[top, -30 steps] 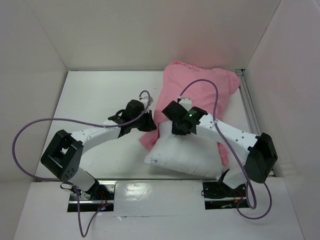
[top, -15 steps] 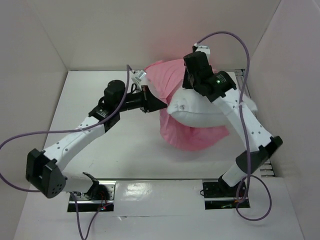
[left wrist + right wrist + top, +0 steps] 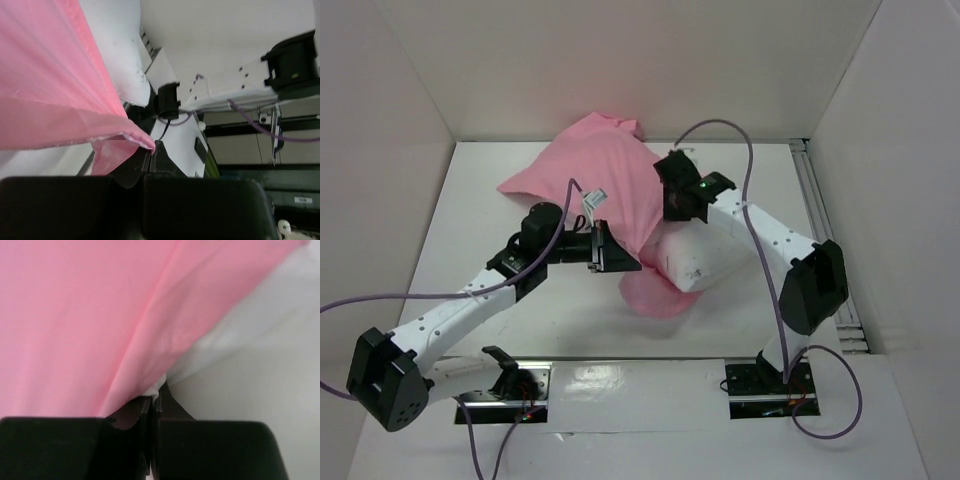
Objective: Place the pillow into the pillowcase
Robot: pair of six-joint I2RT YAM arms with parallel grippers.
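Note:
The pink pillowcase (image 3: 590, 165) is draped from the back left of the table down over the pillow. A pink fold (image 3: 655, 297) lies under the pillow's near end. The white pillow (image 3: 702, 262) lies right of centre, its far part covered by pink cloth. My left gripper (image 3: 623, 262) is shut on the pillowcase's hemmed edge (image 3: 135, 137), just left of the pillow (image 3: 117, 45). My right gripper (image 3: 672, 208) is shut at the pillow's far end. In its wrist view a bit of white pillow fabric (image 3: 160, 386) sits between the jaws, with pink pillowcase (image 3: 75, 315) draped over it.
White walls enclose the table at the back (image 3: 620, 60), left and right. A metal rail (image 3: 823, 235) runs along the right side. Purple cables (image 3: 745, 160) loop above both arms. The arm bases (image 3: 505, 385) stand at the near edge.
Both arms had lifted the pillow and pillowcase towards the back, then came down. The pillowcase now spreads to the back left, and the pillow lies lower, right of centre.

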